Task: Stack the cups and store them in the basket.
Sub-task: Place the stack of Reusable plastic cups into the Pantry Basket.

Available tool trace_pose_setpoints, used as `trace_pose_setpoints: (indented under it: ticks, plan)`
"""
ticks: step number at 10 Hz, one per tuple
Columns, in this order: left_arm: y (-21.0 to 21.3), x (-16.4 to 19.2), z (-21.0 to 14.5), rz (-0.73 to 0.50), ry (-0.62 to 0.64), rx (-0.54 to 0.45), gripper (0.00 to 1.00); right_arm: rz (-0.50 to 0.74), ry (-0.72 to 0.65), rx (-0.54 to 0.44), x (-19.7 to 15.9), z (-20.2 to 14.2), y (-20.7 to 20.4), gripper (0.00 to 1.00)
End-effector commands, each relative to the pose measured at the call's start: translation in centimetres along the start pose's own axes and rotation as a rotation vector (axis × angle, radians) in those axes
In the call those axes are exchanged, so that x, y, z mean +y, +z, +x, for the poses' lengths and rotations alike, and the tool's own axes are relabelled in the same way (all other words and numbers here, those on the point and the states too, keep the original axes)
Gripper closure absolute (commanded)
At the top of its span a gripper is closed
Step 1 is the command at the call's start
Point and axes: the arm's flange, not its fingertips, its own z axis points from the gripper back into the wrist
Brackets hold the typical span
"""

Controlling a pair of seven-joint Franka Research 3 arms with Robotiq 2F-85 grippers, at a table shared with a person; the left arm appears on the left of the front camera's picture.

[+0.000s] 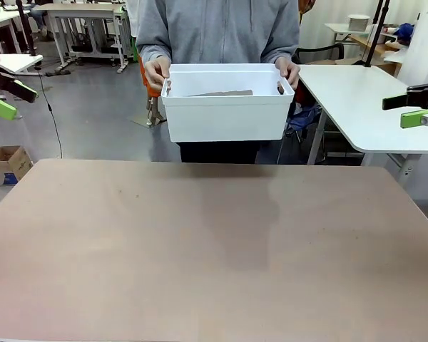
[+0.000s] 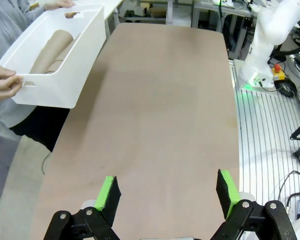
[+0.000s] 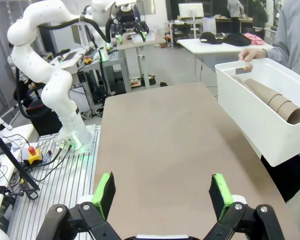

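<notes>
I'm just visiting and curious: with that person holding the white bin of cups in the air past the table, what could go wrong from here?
The basket hangs beyond the table's far edge, borne by the person's hands alone; a slip might drop it. The stacked cups lie loose inside and could slide if it tilts.

A bare tan table (image 1: 214, 249) spans the near scene. Far right stands a white side table (image 1: 364, 107); far left, a cardboard box (image 1: 7, 162) sits on the grey floor beside a black cable (image 1: 53, 121). More white workbenches (image 1: 85, 14) stand farther back.
</notes>
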Motion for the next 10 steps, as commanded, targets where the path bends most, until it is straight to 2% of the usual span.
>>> trace_pose_setpoints:
  ticks: [1,10]
  plan:
    - [0.08,-0.06,0.33,-0.003,0.009,-0.023,0.0,-0.001,-0.014,-0.014,0.14,0.46,0.09,0.0]
    - [0.08,-0.06,0.33,-0.003,0.009,-0.023,0.0,-0.001,-0.014,-0.014,0.14,0.46,0.09,0.0]
